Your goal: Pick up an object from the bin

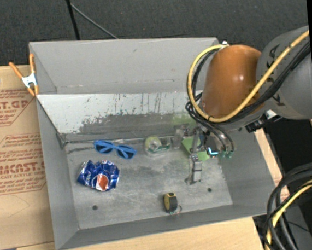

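Now — gripper (195, 174) low over scratched grey bin floor (146, 191) | fingers seemingly closed

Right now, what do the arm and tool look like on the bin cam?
The arm is built of bulky, rounded grey links. An orange dome-shaped cover sits on the wrist, with yellow and black cables looped round it. The tool below is small, slim and grey metal.

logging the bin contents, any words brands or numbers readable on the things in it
No text in the bin can be read.
crumpled blue packet: red and white round mark, letters too blurred.
blue sunglasses: no marking visible.
small dark thing by the near wall: too small to read.
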Robot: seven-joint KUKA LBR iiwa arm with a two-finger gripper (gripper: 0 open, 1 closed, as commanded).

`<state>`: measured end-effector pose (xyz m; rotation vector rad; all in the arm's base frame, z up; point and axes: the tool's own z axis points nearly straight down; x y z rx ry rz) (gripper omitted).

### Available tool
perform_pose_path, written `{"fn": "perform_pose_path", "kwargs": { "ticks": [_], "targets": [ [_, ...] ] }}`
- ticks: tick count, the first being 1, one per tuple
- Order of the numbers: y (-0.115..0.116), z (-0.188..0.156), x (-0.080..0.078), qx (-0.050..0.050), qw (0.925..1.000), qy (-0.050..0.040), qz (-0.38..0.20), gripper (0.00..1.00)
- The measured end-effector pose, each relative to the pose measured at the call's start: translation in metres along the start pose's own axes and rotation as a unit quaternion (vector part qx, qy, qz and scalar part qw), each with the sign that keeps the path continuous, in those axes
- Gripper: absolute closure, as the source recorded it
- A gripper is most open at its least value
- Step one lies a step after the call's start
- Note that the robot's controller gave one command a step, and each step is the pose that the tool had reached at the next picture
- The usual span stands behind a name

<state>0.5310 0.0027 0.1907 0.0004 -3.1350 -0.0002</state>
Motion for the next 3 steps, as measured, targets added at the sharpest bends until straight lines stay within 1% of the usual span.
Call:
{"fn": "perform_pose_path", "kwargs": {
  "ticks": [1, 2, 3],
  "targets": [
    [0.022, 0.109, 0.043, 0.000, 0.9989, 0.0022, -0.046, 0.00],
    [0.021, 0.103, 0.039, 0.000, 0.9989, -0.0047, -0.046, 1.00],
    [0.021, -0.036, 0.027, 0.000, 0.9995, -0.0078, -0.032, 1.00]
  ]
}}
